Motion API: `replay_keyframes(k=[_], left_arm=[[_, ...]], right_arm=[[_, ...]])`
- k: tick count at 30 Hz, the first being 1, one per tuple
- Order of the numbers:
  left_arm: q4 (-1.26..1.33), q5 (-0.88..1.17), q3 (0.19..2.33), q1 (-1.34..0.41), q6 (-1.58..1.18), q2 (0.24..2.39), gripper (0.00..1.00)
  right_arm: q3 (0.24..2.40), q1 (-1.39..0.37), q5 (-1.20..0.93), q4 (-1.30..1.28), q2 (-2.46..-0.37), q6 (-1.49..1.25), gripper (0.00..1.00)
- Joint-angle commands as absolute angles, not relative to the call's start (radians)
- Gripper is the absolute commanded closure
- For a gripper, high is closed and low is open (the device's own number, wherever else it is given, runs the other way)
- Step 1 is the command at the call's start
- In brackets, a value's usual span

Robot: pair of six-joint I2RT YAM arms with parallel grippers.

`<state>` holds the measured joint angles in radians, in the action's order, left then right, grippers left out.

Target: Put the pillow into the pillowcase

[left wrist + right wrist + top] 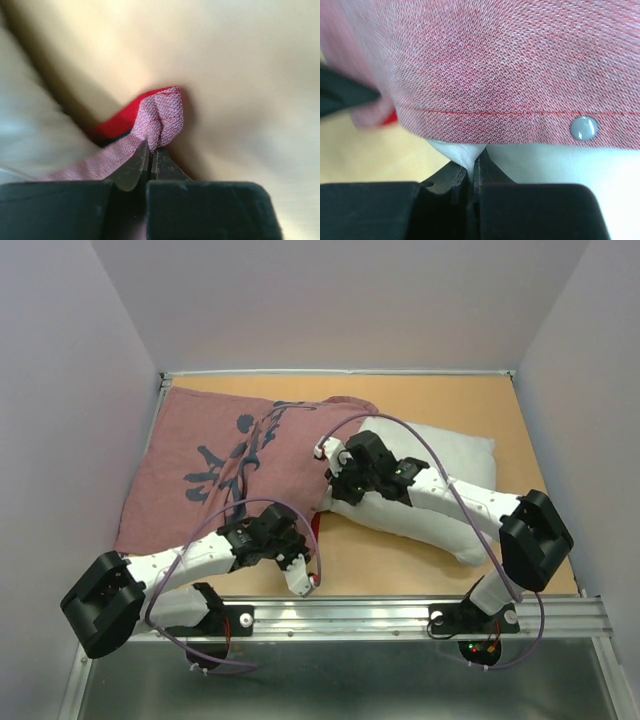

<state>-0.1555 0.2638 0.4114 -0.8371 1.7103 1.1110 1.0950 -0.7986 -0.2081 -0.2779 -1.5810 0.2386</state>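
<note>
Setting: Tan tabletop (540,410) boxed in by pale grey walls (330,300), with two robot arms reaching in from the near edge.
Pillowcase: Pinkish-red pillowcase (200,455) with dark blue brush characters, spread across the left and middle of the table.
Pillow: White pillow (450,455) lying to the right, its left end meeting the pillowcase mouth and its right end bare on the table.
Left gripper: The left gripper (151,150) is clamped tight on a bunched fold of the pillowcase edge, bright red showing behind the pink weave.
Right gripper: The right gripper (477,162) has its jaws pressed together on a pinch of white pillow cloth, just below the pillowcase hem and near a silver snap (583,128).
Progress: Early, by the look of it; both cloths are gripped at the opening.
Still to do: Most of the pillow has yet to go in.
Inside the pillowcase: At most the pillow's near end; how deep it sits cannot be made out.
</note>
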Motion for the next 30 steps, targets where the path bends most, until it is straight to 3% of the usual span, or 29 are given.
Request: replay_keyframes(k=[1,10,18,19,21,22,25,28,29,30], left_arm=[[-0.187,0.402,0.589,-0.934,1.598,1.091,1.00],[-0.222,0.514,1.187,-1.123,1.243,1.268,1.00],[-0.204,0.491,1.039,-1.175,1.148,1.189,0.99],[-0.192,0.471,1.029,-1.174,1.071,1.169,0.87],[-0.170,0.428,1.063,-1.173,0.795,1.129,0.73],[-0.172,0.338,1.119,-1.172,0.679,1.118,0.57],[-0.309,0.201,1.265,-1.088,0.344,1.124,0.53],[-0.391,0.190,1.328,-0.956,0.168,1.115,0.51],[-0.423,0.190,1.331,-0.910,0.078,1.100,0.49],[-0.439,0.186,1.322,-0.825,0.045,1.095,0.47]], right_arm=[[1.248,-0.772,-0.396,-0.259,-1.554,0.080,0.99],[1.473,-0.700,-0.557,-0.273,-1.689,-0.170,1.00],[1.086,-0.692,-0.626,-0.042,-1.744,-0.337,0.99],[1.063,-0.692,-0.635,-0.020,-1.743,-0.371,0.99],[1.045,-0.689,-0.649,-0.009,-1.749,-0.391,0.99],[1.051,-0.683,-0.652,-0.009,-1.755,-0.405,0.99],[1.065,-0.675,-0.693,-0.009,-1.767,-0.445,1.00],[1.052,-0.673,-0.729,-0.009,-1.729,-0.463,0.83],[1.051,-0.661,-0.721,-0.011,-1.700,-0.459,0.65],[1.052,-0.651,-0.709,-0.040,-1.672,-0.453,0.56]])
